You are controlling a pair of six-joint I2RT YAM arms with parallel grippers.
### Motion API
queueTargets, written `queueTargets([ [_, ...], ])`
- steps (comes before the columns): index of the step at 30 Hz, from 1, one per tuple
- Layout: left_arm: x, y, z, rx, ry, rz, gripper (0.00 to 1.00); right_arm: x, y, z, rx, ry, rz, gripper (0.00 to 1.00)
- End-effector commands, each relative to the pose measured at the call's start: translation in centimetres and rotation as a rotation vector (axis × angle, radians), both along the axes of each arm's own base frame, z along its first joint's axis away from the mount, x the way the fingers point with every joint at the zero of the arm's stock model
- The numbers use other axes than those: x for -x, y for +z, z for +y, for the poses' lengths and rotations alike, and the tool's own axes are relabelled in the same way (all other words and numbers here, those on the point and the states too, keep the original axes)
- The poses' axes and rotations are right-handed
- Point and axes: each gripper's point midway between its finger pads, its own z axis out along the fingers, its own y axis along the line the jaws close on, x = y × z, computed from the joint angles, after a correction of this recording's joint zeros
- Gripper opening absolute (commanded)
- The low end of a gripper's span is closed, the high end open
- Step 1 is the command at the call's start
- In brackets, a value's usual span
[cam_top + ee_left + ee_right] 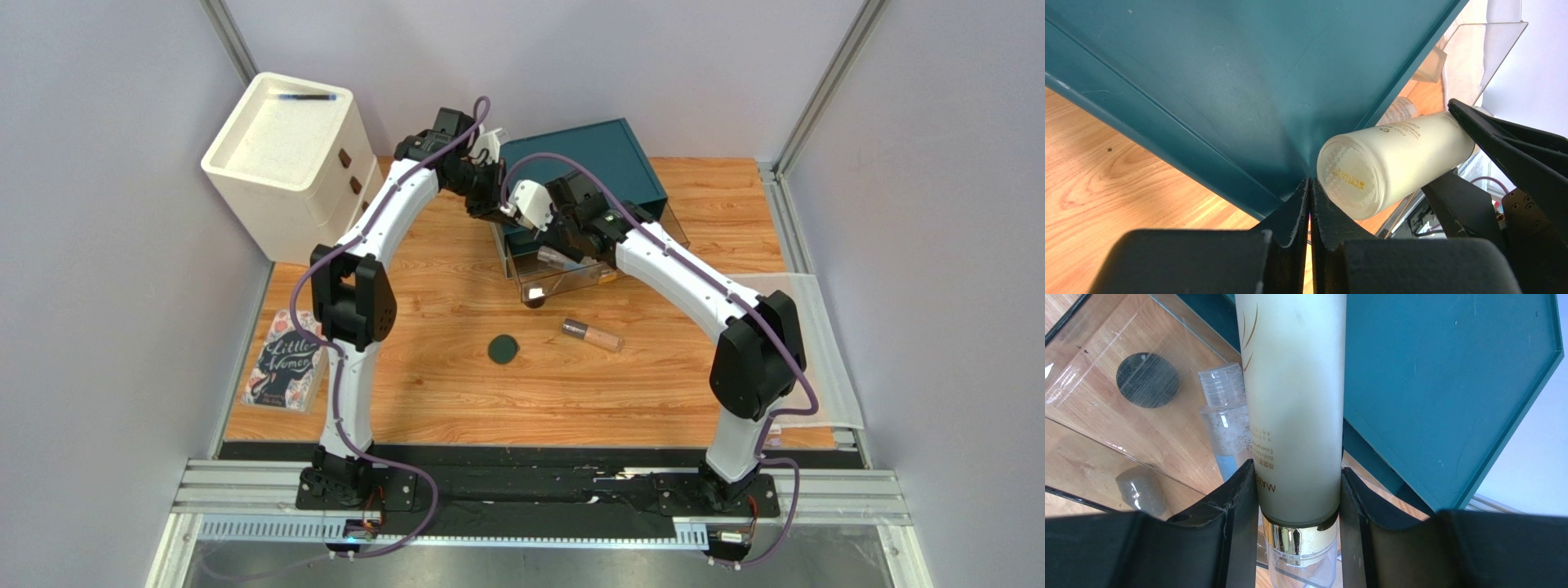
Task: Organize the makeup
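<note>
The right pincer point(1298, 478) pinches the frosted cream cylindrical bottle point(1293, 386) near its gold collar, above the clear acrylic organiser point(1106, 331), seemingly to lower it inside. The left pincer point(1310, 196), pressed together and empty, hovers beside that organiser.

Top external looks down from behind; both close wrist views share the cream bottle point(1395, 162) right of the left end effector point(1310, 205).

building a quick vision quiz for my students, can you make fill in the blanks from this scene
The cream bottle is clamped in the gripper of the ____ arm.
The left gripper has its jaws ____.
The dark-green compact lies on the table, to the ____ of the clear-capped tube.
Missing words: right, shut, left.
</note>
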Motion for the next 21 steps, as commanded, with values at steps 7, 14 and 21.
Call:
queueTargets([
  [7,2.5,-4.0,0.9,-0.098,-0.008,0.156,0.08,-2.3,3.8,-0.3,-0.114,-0.049,-0.122,0.96],
  [14,2.4,-4.0,1.0,-0.096,-0.005,0.157,0.07,-3.5,5.0,-1.6,-0.100,-0.139,-0.200,0.98],
  [21,2.3,-4.1,1.2,-0.099,-0.005,0.157,0.08,-4.1,5.5,-2.7,-0.076,-0.211,-0.240,0.97],
])
